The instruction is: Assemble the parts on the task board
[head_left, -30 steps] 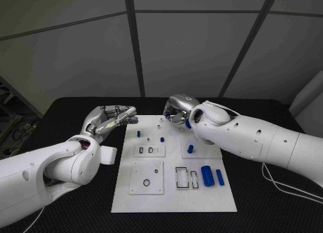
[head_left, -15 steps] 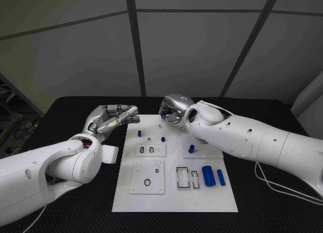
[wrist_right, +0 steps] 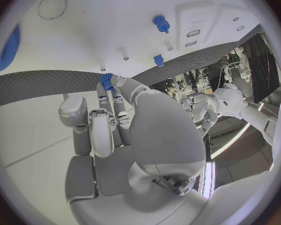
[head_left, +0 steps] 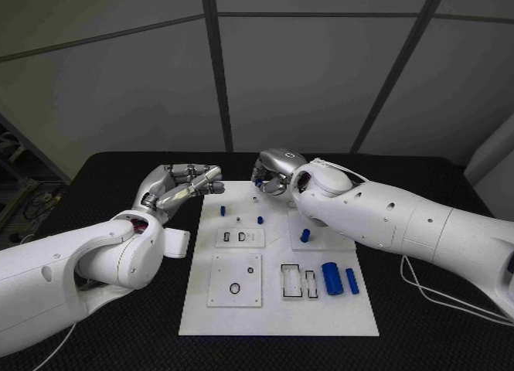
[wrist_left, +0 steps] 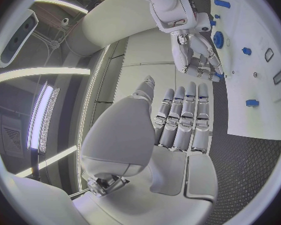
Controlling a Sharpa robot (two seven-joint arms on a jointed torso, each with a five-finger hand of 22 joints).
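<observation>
Both hands hang over the far end of the table (head_left: 123,340). Right hand (head_left: 277,176) is above the far edge of the task board (head_left: 274,325), fingers curled downward; in the right wrist view its fingertips (wrist_right: 108,87) pinch a small blue part (wrist_right: 107,79). Left hand (head_left: 181,185) hovers just beside the board's far left corner, fingers nearly straight and close together, and it holds nothing.

On the white board, going from big to small: a thick blue cylinder (head_left: 331,279) lies near the right edge, with a thinner blue cylinder (head_left: 350,281) just beside it. A short blue piece (head_left: 304,236) stands on the raised plate further back. A small blue peg (head_left: 222,210) stands near the left hand, and a black ring (head_left: 233,288) lies on the near left plate.
</observation>
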